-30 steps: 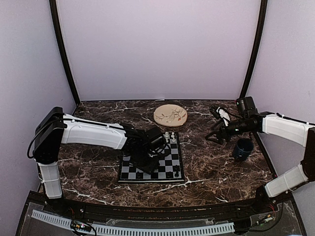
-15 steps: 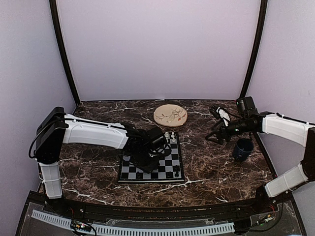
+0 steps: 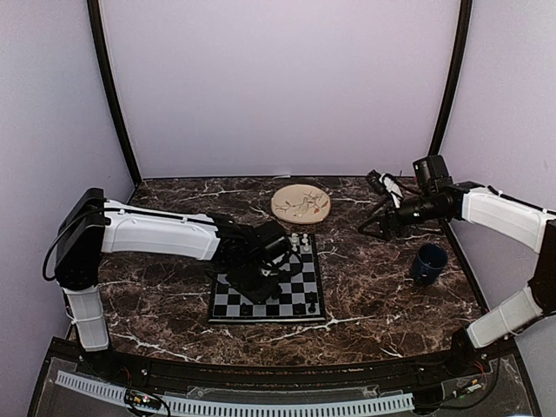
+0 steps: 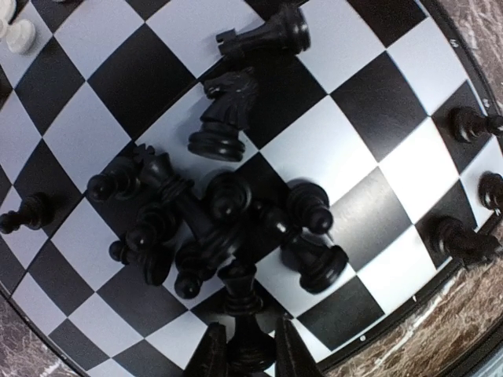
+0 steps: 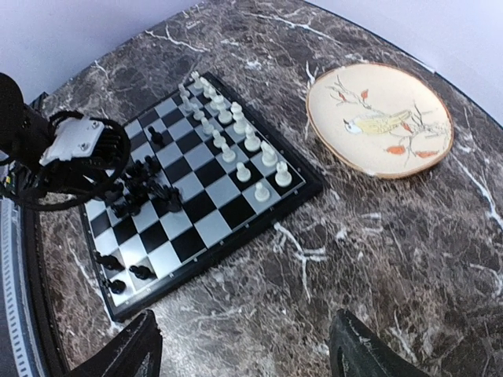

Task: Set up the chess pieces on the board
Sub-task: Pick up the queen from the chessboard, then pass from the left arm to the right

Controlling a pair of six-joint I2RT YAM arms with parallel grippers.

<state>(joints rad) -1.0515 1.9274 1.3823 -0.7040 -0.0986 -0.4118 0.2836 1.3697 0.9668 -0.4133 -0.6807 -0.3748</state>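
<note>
Heap of black pieces (image 4: 212,228) lies toppled near the middle of the board (image 4: 377,94), with pawns and a larger piece across one another. We think that is why the left gripper (image 4: 250,355) works from the heap's rim, at the bottom edge of its wrist view, and not from the tangle itself. Its fingers (image 4: 214,353) sit tight against either side of a tall piece (image 4: 240,302) at the bottom centre of that frame. We judge this piece gripped low near its base, just clear of the heap above it.

A few black pawns (image 4: 470,124) stand along the board's right edge in the same view, well apart from the gripper. We take that edge for black's home side, so the tall piece would have to travel rightward. The white pieces (image 5: 228,133) stand in two neat rows along the board's upper edge in the right wrist view, and look done to us.

The right gripper (image 5: 245,339) hangs with its fingers spread wide and nothing between them. It sits high at the right of the overhead frame, above the mug (image 3: 429,262) and to the right of the plate (image 5: 380,119). We judge it to be on the move while the left arm works at the board.
</note>
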